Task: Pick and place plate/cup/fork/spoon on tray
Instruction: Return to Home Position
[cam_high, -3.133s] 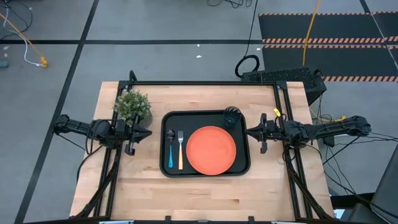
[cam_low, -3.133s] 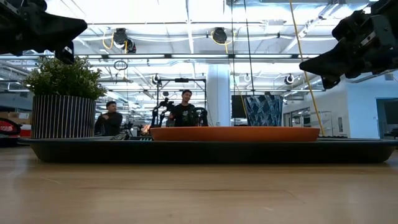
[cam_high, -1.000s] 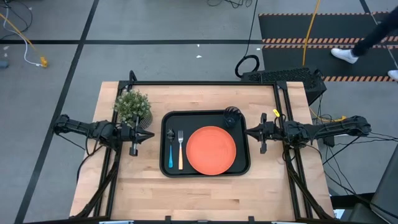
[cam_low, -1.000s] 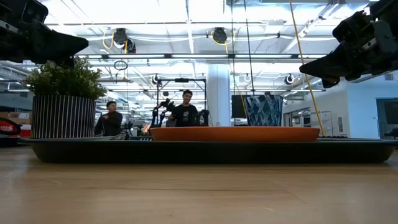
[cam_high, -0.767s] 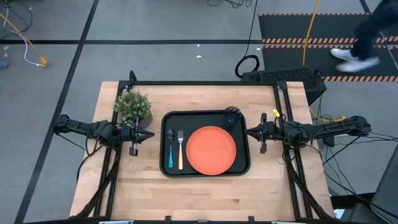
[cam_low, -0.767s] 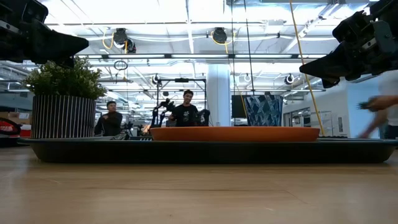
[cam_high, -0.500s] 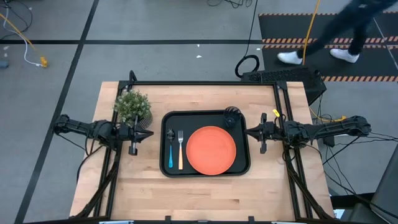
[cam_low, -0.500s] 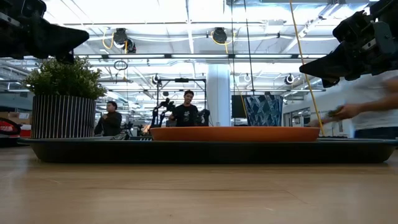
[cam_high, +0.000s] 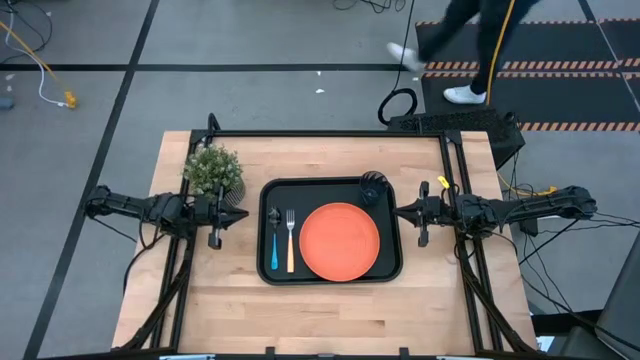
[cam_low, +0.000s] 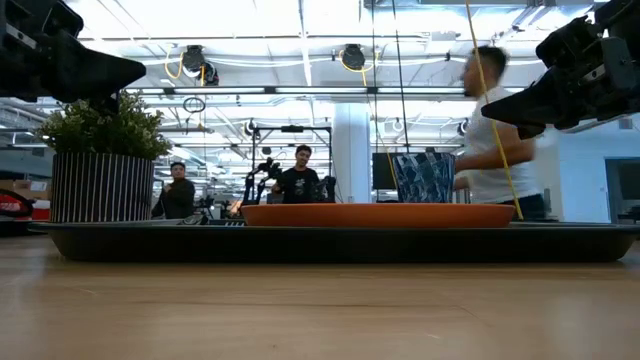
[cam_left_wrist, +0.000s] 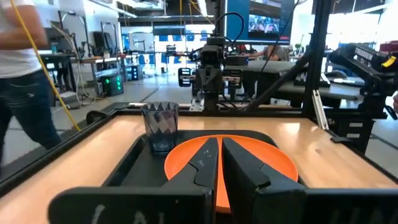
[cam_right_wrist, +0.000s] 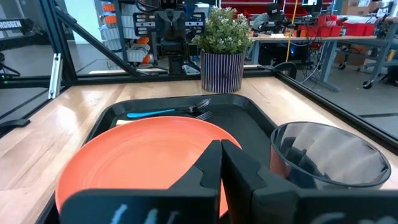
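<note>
The black tray (cam_high: 281, 278) lies in the middle of the table. On it rest the orange plate (cam_high: 340, 240), the dark cup (cam_high: 372, 188) at its far right corner, the tan-handled fork (cam_high: 291, 240) and the blue-handled spoon (cam_high: 273, 243), side by side at its left end. My left gripper (cam_high: 243, 215) hovers shut just left of the tray, pointing level at it. My right gripper (cam_high: 399, 210) hovers shut just right of the tray, near the cup (cam_right_wrist: 329, 162). Neither holds anything.
A potted green plant (cam_high: 213, 170) in a striped pot stands at the tray's far left, close behind my left gripper. A black frame (cam_high: 330, 133) runs along the table's far edge and sides. A person (cam_low: 492, 140) walks past beyond the far edge.
My right arm has kept still; my left gripper has dipped slightly. A person has walked across the floor beyond the table's far edge, from the right toward the middle.
</note>
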